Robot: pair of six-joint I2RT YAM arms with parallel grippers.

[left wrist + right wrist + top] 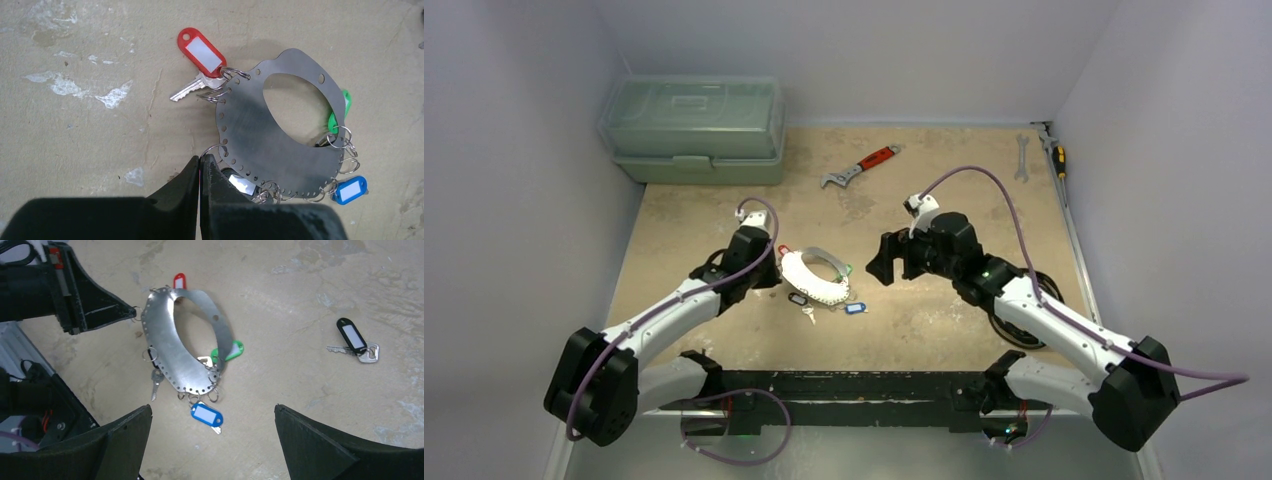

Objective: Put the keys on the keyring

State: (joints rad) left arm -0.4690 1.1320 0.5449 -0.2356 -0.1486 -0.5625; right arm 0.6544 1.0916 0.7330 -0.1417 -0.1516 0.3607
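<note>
The keyring [260, 135] is a flat silvery oval plate with holes along its rim and small split rings in them. It stands tilted off the table [170, 350]. My left gripper [201, 159] is shut on one small split ring at its edge. Hanging from it are keys with a red tag [200, 52], a green tag [340, 112] and a blue tag [206, 415]. A loose key with a black tag [356, 342] lies apart on the table. My right gripper [213, 407] hovers open just right of the keyring [809, 285], holding nothing.
A green toolbox [694, 125] sits at the back left. A red-handled wrench [861, 167] lies mid-back; a silver spanner [1022, 158] and a screwdriver [1056, 152] lie by the right wall. A dark round object [1024, 310] lies under my right arm.
</note>
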